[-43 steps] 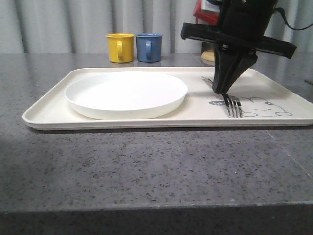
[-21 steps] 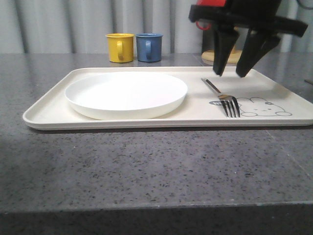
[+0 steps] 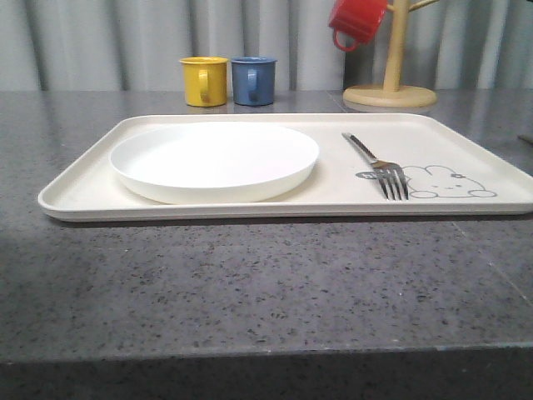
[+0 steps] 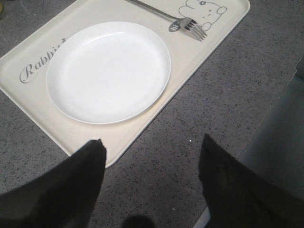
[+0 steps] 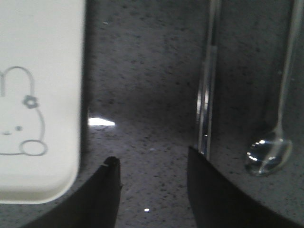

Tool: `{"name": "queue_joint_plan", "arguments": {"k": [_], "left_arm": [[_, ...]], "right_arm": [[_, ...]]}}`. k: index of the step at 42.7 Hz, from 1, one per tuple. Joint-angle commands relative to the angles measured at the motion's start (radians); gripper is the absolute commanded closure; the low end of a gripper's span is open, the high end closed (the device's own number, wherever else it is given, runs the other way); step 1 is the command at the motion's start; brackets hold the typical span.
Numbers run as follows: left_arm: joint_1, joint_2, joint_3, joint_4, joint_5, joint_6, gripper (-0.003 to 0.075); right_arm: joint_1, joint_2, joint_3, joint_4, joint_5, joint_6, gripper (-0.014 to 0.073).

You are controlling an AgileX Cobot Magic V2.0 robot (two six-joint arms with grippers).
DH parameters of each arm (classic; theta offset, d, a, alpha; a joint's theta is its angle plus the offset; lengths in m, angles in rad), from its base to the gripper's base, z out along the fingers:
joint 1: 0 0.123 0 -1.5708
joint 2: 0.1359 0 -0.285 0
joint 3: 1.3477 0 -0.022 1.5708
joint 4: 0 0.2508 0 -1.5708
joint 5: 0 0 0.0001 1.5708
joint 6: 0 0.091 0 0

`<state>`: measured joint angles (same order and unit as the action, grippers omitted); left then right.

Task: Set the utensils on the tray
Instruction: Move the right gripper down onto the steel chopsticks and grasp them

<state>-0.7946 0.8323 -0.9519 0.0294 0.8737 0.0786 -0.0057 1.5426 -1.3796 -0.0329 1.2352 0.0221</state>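
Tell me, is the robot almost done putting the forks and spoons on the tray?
Not yet. The fork already lies on the tray. The right gripper, open and empty, hovers by the knife. The knife and spoon lie on the counter.

Soft, even light is falling from above, leaving the white plate (image 3: 215, 160) glowing almost blown out. Small glints are sparkling off the grey countertop (image 5: 147, 95) in the right wrist view, which is looking blurred and dimmer.
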Motion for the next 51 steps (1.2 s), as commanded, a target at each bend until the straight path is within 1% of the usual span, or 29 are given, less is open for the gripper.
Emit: {"name": "queue_joint_plan", "arguments": {"k": [1, 8, 18, 31, 46, 48, 51], "left_arm": [[-0.007, -0.003, -0.027, 0.002, -0.068, -0.008, 0.0303], [-0.007, -0.003, -0.027, 0.002, -0.068, -0.008, 0.0303], [-0.007, -0.003, -0.027, 0.002, -0.068, -0.008, 0.0303], [-0.007, -0.003, -0.027, 0.002, -0.068, -0.008, 0.0303], [-0.007, -0.003, -0.027, 0.002, -0.068, -0.008, 0.0303], [-0.007, -0.003, -0.027, 0.002, -0.068, -0.008, 0.0303], [-0.007, -0.003, -0.027, 0.002, -0.068, -0.008, 0.0303]], "right_arm": [[-0.054, -0.007, -0.016, -0.008, 0.013, -0.036, 0.0228], [-0.086, 0.051, -0.017, -0.009, 0.012, -0.086, 0.0230], [-0.086, 0.127, -0.021, -0.016, -0.011, -0.094, 0.0230], [-0.086, 0.137, -0.021, -0.018, -0.074, -0.094, 0.0232], [-0.086, 0.176, -0.021, -0.019, -0.067, -0.094, 0.0232], [-0.086, 0.177, -0.021, -0.019, -0.065, -0.094, 0.0242], [-0.086, 0.176, -0.021, -0.019, -0.065, -0.094, 0.0314]]}}
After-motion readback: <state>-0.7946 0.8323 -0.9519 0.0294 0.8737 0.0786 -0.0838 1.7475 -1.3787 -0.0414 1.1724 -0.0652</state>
